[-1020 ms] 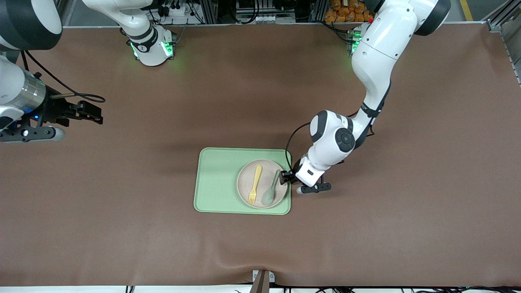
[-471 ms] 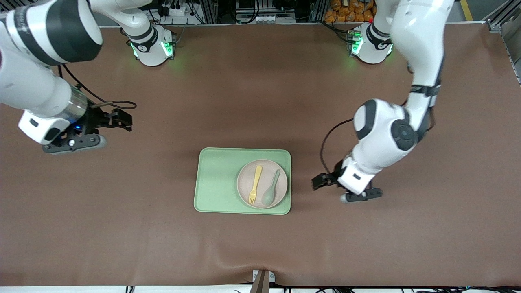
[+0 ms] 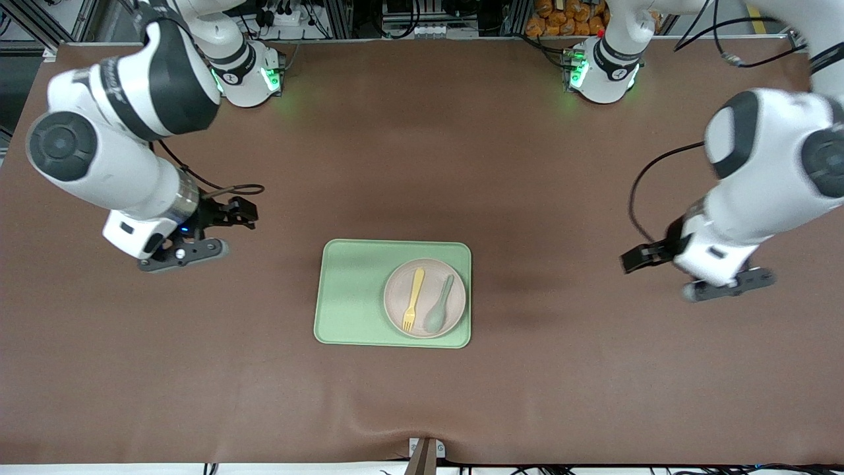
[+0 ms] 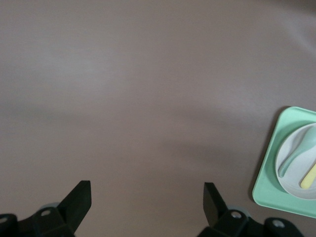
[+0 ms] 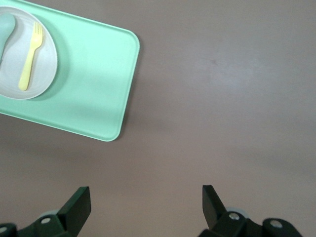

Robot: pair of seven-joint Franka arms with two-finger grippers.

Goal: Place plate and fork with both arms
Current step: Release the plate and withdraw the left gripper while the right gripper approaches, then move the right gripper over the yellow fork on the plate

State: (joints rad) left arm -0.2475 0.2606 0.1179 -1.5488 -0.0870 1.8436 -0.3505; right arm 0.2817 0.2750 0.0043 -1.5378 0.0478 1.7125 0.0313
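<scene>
Your round pale beige-pink plate (image 3: 425,298) sits at the left arm's end of the rectangular light-green tray (image 3: 351,293), pale-yellow plastic fork (image 3: 413,299) on it. Left gripper (image 3: 638,259) and right gripper (image 3: 241,212) hover over bare brown desk (image 3: 422,165), well apart from the tray, jaws wide open, empty.

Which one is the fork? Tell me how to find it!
Look for the rectangular light-green tray in the middle of the brown table. On it sits a round pale-pink plate, toward the left arm's end. The small pale-yellow plastic fork lies on that plate, with tines, beside a rounded pale-green spoon.
</scene>
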